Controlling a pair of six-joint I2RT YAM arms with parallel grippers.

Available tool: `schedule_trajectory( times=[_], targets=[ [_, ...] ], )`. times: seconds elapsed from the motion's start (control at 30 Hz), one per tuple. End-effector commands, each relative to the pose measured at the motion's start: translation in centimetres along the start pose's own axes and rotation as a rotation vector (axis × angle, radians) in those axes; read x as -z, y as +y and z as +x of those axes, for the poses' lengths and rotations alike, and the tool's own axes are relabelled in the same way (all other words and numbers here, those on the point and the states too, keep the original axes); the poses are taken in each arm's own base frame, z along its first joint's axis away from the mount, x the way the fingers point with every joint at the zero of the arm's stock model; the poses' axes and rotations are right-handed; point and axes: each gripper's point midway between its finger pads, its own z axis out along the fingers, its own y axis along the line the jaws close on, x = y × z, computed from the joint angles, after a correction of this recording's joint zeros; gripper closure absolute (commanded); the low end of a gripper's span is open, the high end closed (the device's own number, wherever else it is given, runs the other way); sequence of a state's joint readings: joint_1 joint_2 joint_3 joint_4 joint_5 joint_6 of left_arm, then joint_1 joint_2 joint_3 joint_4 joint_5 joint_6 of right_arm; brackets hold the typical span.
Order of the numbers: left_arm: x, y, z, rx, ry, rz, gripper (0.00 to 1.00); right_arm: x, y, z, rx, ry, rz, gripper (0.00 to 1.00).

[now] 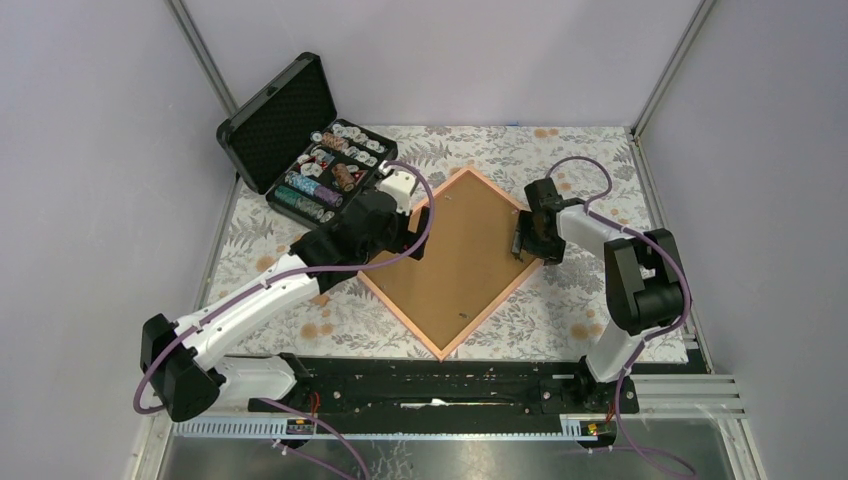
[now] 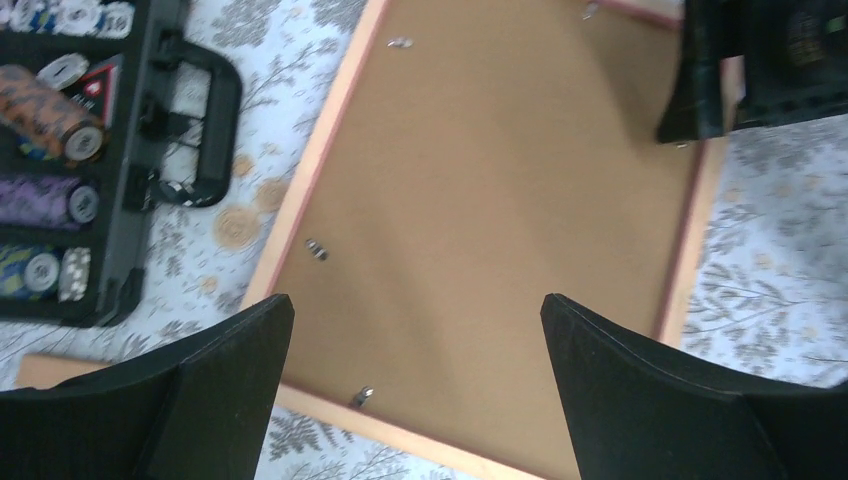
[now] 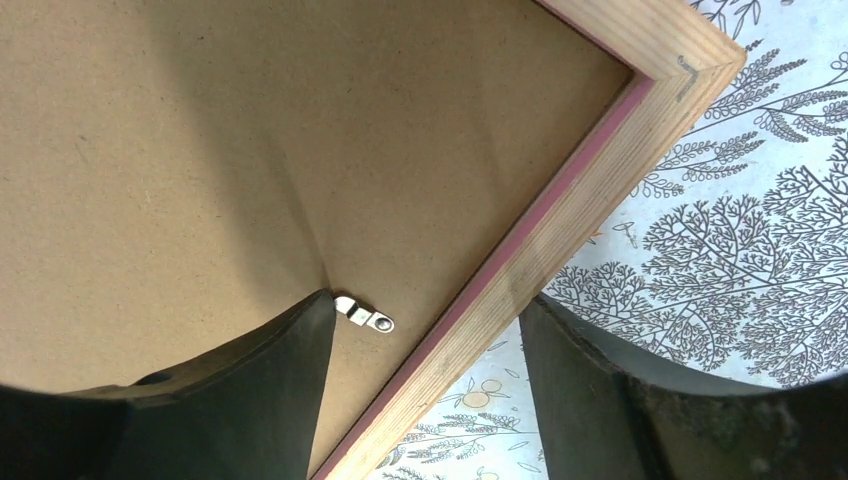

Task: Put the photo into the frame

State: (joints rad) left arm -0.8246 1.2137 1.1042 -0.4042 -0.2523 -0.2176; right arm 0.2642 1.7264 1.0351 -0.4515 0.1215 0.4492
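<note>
The frame (image 1: 490, 310) lies face down as a diamond mid-table, its pinkish wooden border (image 3: 560, 230) around a brown backing board (image 1: 455, 260). The photo is hidden. My left gripper (image 2: 415, 305) hovers open over the frame's left part, with nothing between its fingers. At the right corner, my right gripper (image 3: 425, 305) stands open astride the frame's border. Its inner finger (image 3: 290, 380) rests on the board, tip against a small metal clip (image 3: 365, 315). Its outer finger (image 3: 590, 390) is over the tablecloth just outside the border.
An open black foam-lined case (image 1: 300, 140) full of poker chips stands at the back left, close to the left arm. More metal clips (image 2: 316, 249) line the frame's inner edge. Enclosure walls bound the floral tablecloth (image 1: 600, 160).
</note>
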Motion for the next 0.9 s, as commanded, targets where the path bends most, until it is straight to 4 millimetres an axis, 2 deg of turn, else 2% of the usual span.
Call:
schedule_trajectory(
  times=[0.0, 0.2, 0.3, 0.37, 0.4, 0.57, 0.73, 0.83, 0.87],
  targets=[
    [0.5, 1.8, -1.7, -0.013, -0.081, -0.065, 0.01, -1.1, -0.2, -0.4, -0.017, -0.013, 0.056, 0.30],
    [1.6, 2.4, -2.6, 0.008, -0.136, -0.083, 0.01, -1.1, 0.4, 1.2, -0.048, 0.024, 0.006, 0.59],
    [2.0, 2.5, -2.9, 0.018, -0.155, -0.085, 0.01, -1.0, 0.0, 1.0, -0.063, 0.001, 0.022, 0.79],
    [2.1, 2.6, -3.1, 0.024, -0.165, -0.090, 0.01, -0.9, 0.1, 0.7, -0.065, -0.006, 0.016, 0.95],
    [2.2, 2.7, -3.1, 0.026, -0.167, -0.090, 0.01, -0.8, 0.3, 0.6, -0.068, -0.010, 0.010, 1.00],
    [2.2, 2.9, -3.0, 0.032, -0.166, -0.103, 0.01, -0.2, 1.2, -2.1, -0.003, -0.076, -0.074, 1.00],
    [1.8, 2.8, -2.7, 0.033, -0.153, -0.101, 0.01, 1.2, 2.2, -5.4, 0.288, -0.119, -0.135, 1.00],
    [1.2, 2.7, -2.3, 0.044, -0.132, -0.099, 0.01, 2.5, 2.9, -7.5, 0.367, -0.182, -0.165, 1.00],
    [1.0, 2.7, -2.1, 0.051, -0.124, -0.096, 0.01, 3.0, 3.9, -8.0, 0.398, -0.207, -0.216, 1.00]
  ],
)
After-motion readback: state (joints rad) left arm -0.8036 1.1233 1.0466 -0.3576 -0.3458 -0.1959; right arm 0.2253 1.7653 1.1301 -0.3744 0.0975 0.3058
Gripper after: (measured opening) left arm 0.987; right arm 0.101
